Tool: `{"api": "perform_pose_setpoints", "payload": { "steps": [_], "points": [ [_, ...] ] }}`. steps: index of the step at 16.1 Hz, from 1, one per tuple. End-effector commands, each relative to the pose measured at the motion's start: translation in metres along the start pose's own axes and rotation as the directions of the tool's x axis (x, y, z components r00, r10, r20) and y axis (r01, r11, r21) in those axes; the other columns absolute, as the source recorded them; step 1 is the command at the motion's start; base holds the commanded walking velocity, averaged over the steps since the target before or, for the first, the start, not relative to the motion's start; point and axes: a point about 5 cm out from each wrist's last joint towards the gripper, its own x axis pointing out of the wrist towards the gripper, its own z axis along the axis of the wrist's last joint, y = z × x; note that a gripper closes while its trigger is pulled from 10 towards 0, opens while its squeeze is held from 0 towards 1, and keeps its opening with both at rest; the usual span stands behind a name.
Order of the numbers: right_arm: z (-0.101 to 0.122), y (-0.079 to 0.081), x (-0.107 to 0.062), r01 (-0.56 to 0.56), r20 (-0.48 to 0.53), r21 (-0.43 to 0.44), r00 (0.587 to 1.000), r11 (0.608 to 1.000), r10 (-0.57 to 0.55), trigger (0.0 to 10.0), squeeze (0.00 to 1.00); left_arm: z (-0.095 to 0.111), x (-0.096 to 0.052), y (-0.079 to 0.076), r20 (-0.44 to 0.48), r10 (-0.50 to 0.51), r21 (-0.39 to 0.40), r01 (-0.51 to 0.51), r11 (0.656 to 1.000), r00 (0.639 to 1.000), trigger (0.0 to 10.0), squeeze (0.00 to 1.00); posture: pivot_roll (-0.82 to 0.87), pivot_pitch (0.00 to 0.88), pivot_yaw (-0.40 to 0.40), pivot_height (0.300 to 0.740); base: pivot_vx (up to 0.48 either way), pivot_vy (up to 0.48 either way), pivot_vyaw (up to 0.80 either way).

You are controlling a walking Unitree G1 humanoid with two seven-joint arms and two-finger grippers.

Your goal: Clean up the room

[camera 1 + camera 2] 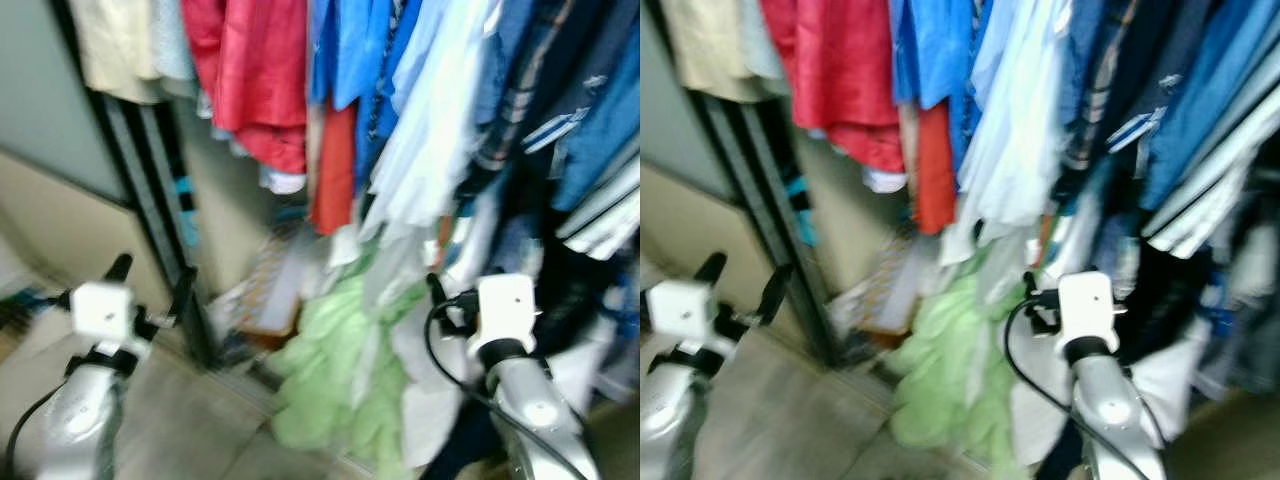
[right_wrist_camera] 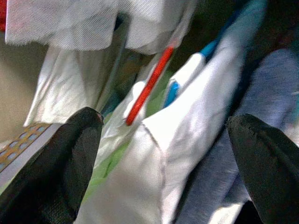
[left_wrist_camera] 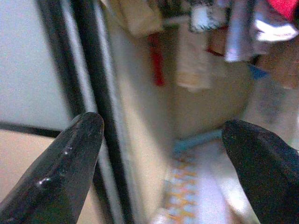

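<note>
Left eye view: we face an open wardrobe, with hanging garments (image 1: 430,110) in red, blue and white crowded on the rail, presumably stored there. Below them a light green garment (image 1: 340,390) lies slumped at the wardrobe foot, spilling toward the floor (image 1: 190,420); we judge this the likeliest item to tidy. The left gripper (image 1: 150,290) hovers beside the dark door frame (image 1: 160,200), fingers spread wide and holding nothing. The right gripper (image 2: 163,154) is pushed in among white cloth (image 2: 159,154), fingers likewise parted and empty, apparently positioned to take hold. The head views are blurred, so finer detail is uncertain.
</note>
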Motion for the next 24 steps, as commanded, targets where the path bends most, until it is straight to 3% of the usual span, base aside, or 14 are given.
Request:
{"api": "perform_pose_setpoints", "payload": {
  "steps": [1, 2, 3, 4, 7, 9, 14, 15, 18, 21, 24],
  "points": [
    [0.007, -0.001, 0.002, 0.007, 0.023, 0.000, 1.000, 1.000, -0.007, 10.0, 0.00, -0.003, 0.003, 0.003, -0.045, 0.051, 0.054, -0.048, 0.997, 0.998, 10.0, 0.00, -0.06, 0.015, -0.046, 0.740, 0.000, 0.000, 0.80],
    [0.007, -0.001, 0.003, 0.005, 0.026, 0.001, 1.000, 1.000, -0.005, 10.0, 0.00, -0.007, 0.003, 0.003, -0.134, 0.049, 0.030, -0.046, 0.999, 0.990, 10.0, 0.00, -0.06, 0.012, -0.043, 0.740, 0.000, 0.000, 0.80],
    [0.007, 0.000, 0.005, 0.005, 0.028, 0.007, 1.000, 1.000, -0.005, 10.0, 0.00, -0.007, 0.004, 0.001, -0.162, -0.028, 0.078, 0.041, 0.996, 0.986, 10.0, 0.00, -0.06, 0.007, -0.040, 0.740, 0.000, 0.000, 0.80],
    [0.008, 0.001, 0.008, 0.006, 0.032, 0.019, 0.999, 1.000, -0.007, 10.0, 0.00, -0.006, 0.005, -0.003, -0.132, -0.084, 0.075, 0.095, 0.993, 0.988, 10.0, 0.00, -0.05, 0.001, -0.038, 0.740, 0.000, 0.000, 0.80],
    [0.016, 0.009, 0.024, -0.011, 0.070, 0.047, 0.997, 0.999, 0.008, 10.0, 0.00, -0.009, 0.019, -0.016, -0.119, -0.125, 0.054, 0.133, 0.990, 0.985, 10.0, 0.00, -0.03, 0.000, -0.033, 0.740, 0.000, 0.000, 0.80],
    [0.022, 0.010, 0.033, -0.003, 0.092, 0.074, 0.996, 0.997, -0.004, 10.0, 0.00, -0.004, 0.028, -0.016, -0.114, -0.084, 0.116, 0.097, 0.989, 0.990, 10.0, 0.00, -0.03, 0.000, -0.023, 0.740, 0.000, 0.000, 0.80],
    [0.027, 0.015, 0.043, 0.000, 0.125, 0.101, 0.992, 0.995, -0.013, 10.0, 0.00, -0.007, 0.035, -0.012, -0.099, 0.081, 0.115, -0.069, 0.991, 0.992, 10.0, 0.00, -0.03, 0.000, -0.010, 0.740, 0.000, 0.000, 0.80],
    [0.025, 0.016, 0.045, -0.007, 0.126, 0.101, 0.992, 0.995, -0.006, 10.0, 0.00, -0.009, 0.035, -0.013, -0.095, 0.075, 0.105, -0.065, 0.992, 0.993, 10.0, 0.00, -0.03, 0.000, -0.015, 0.740, 0.000, 0.000, 0.80],
    [0.021, 0.013, 0.046, -0.013, 0.109, 0.120, 0.994, 0.993, 0.000, 10.0, 0.00, -0.014, 0.027, -0.011, -0.108, 0.104, 0.066, -0.098, 0.993, 0.989, 10.0, 0.00, -0.02, 0.000, -0.030, 0.740, 0.000, 0.000, 0.80],
    [0.008, 0.015, 0.042, -0.023, 0.076, 0.123, 0.997, 0.992, 0.013, 10.0, 0.00, -0.026, 0.007, -0.005, -0.155, 0.149, 0.056, -0.141, 0.988, 0.977, 10.0, 0.00, -0.03, 0.000, -0.027, 0.740, 0.000, 0.000, 0.80],
    [0.001, 0.013, 0.038, -0.034, 0.042, 0.135, 0.999, 0.990, 0.028, 10.0, 0.00, -0.025, -0.002, -0.011, -0.151, 0.169, 0.033, -0.166, 0.986, 0.974, 10.0, 0.00, -0.01, 0.000, -0.068, 0.740, 0.000, 0.000, 0.27]
  ]
}}
